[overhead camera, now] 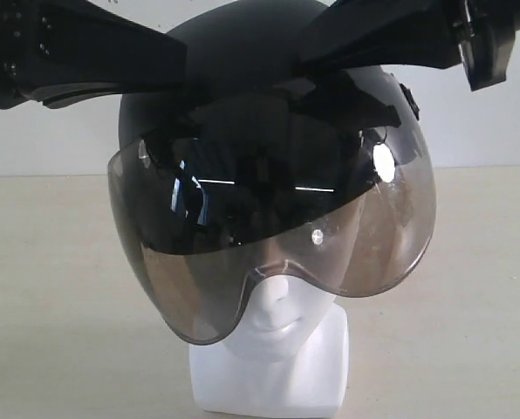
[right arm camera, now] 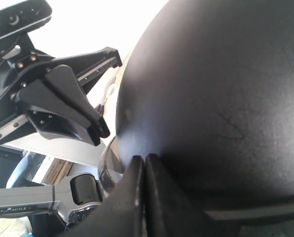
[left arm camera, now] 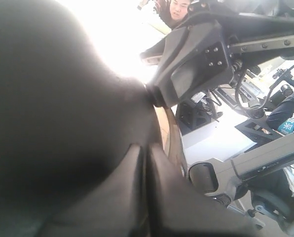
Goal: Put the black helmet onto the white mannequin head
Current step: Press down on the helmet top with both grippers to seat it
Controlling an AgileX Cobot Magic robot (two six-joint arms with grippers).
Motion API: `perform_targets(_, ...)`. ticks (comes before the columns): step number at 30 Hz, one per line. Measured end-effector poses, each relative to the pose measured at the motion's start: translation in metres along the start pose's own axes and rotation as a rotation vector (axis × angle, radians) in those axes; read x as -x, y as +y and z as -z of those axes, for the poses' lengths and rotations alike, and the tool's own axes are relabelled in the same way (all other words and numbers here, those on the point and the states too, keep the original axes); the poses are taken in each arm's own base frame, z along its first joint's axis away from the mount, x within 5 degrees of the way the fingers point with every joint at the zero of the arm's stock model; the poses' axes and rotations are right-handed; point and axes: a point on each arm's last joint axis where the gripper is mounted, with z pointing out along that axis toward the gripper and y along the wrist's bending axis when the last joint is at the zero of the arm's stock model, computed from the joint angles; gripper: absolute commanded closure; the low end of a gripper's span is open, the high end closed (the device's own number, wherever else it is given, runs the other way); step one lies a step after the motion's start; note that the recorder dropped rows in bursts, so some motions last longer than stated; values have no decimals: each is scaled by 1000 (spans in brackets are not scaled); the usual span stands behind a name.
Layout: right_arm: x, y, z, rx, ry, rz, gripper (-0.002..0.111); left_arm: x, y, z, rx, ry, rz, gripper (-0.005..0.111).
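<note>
Smoky visor (overhead camera: 269, 236) fills the middle of the exterior view, hanging from the black helmet (overhead camera: 238, 52). The helmet sits over the white mannequin head (overhead camera: 282, 349), so that only nose, lips and blocky neck show beneath the visor's lower edge. That head stands on the pale worktop (overhead camera: 51, 305) at the bottom centre of the frame. Reaching in from the upper left, the left hand (overhead camera: 177, 65) is clenched on nothing, its tip seemingly against the shell's crown. From the upper right the right hand (overhead camera: 308, 57) does likewise, so the helmet lies directly under and between the 2 hands. Each wrist view shows fingers pressed flat together against the dark dome. Placing looks done, and the step in hand seems to be settling the helmet, since the visor dips lower toward the left of the frame. Next, I judge, comes either an even downward nudge or a straight lift of both hands away, without dragging the shell askew.
</note>
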Motion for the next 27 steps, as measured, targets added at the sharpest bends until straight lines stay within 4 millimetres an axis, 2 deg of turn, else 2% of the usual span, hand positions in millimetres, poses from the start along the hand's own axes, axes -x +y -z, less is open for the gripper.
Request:
perform_targets(6,-5,2,5,-41,14,32,108,0,0,0,0,0,0,102)
perform_targets(14,-18,-6,-1,-10,37,-23,108,0,0,0,0,0,0,102)
perform_targets(27,-38,-8,3,-58,112,6,108,0,0,0,0,0,0,102)
